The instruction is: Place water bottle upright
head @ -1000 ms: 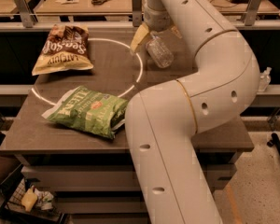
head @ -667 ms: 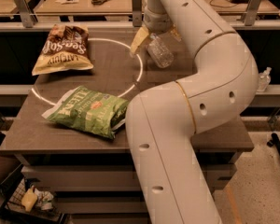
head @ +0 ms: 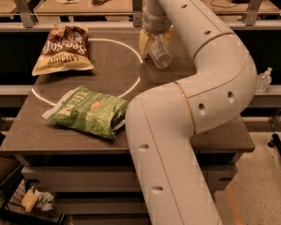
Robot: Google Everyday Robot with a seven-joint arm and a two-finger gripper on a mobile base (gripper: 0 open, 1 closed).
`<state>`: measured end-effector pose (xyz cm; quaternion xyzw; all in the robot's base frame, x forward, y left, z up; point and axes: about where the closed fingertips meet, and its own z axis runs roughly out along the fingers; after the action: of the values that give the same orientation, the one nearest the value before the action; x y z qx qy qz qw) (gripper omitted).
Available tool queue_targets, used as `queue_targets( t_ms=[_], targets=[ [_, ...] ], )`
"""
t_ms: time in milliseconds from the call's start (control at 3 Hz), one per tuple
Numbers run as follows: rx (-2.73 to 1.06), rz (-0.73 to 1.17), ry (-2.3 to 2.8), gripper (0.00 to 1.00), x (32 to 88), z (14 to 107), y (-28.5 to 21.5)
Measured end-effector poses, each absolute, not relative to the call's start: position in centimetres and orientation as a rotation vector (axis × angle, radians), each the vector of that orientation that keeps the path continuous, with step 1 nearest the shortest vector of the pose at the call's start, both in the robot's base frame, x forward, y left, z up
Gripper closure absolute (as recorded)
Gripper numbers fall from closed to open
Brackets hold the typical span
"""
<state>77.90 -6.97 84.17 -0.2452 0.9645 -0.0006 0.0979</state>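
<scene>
The water bottle [head: 160, 55], clear and ribbed, is tilted with its lower end towards me, at the back middle of the brown table [head: 47, 139]. My gripper [head: 152, 42] comes down from the arm at the top of the view and is closing on the bottle's upper part. One pale yellow finger [head: 144, 43] shows on the bottle's left; the other finger shows partly on the bottle's right. The bottle's cap is hidden. I cannot tell whether the bottle's lower end touches the table.
A brown chip bag [head: 62, 50] lies at the back left. A green chip bag [head: 90, 111] lies at the front left. A white ring [head: 131, 86] is marked on the table. My arm [head: 178, 125] covers the table's right half. A small pump bottle [head: 264, 80] stands off to the right.
</scene>
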Motion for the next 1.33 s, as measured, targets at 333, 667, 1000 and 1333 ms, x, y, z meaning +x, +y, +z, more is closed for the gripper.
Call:
queue_targets(
  t_ms=[333, 667, 1000, 1333],
  targets=[
    [-0.723, 0.000, 2.839, 0.64, 78.5, 83.8, -6.7],
    [-0.721, 0.002, 2.828, 0.87, 79.0, 83.5, -6.5],
    [-0.720, 0.003, 2.822, 1.00, 79.2, 83.4, -6.4],
    [-0.711, 0.003, 2.806, 1.00, 79.7, 83.4, -6.4]
  ],
)
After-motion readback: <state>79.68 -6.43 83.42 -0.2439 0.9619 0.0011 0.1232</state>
